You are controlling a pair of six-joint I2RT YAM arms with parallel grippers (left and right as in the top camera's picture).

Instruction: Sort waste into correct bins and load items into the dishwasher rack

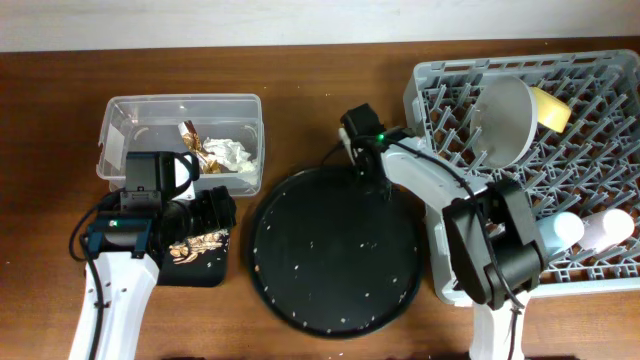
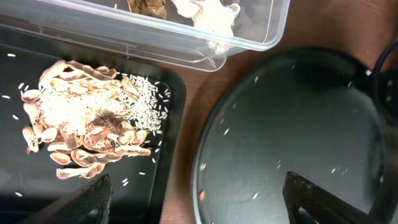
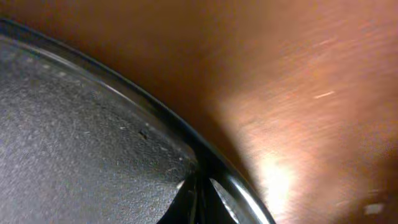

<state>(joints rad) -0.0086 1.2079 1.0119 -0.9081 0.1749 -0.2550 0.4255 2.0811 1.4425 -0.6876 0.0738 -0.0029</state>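
- Left end effector (image 2: 198, 186) hangs with fingers spread wide, gripping nothing, over the small black tray (image 2: 169, 124) on the desk (image 1: 320, 70).
- One heap of brown food scraps (image 2: 87, 124), mixed with pale rice grains, lies in that tray.
- One clear box (image 1: 120, 108) holds one gold wrapper (image 1: 192, 135) and one crumpled white tissue (image 1: 230, 153).
- Right end effector (image 3: 200, 198) sits at the rim of the round tray (image 1: 335, 250); its fingers are closed.
- One grey rack (image 1: 600, 80) carries one plate (image 1: 503, 120), one yellow bowl (image 1: 552, 108), one blue cup (image 1: 562, 232) and one pink cup (image 1: 612, 228).
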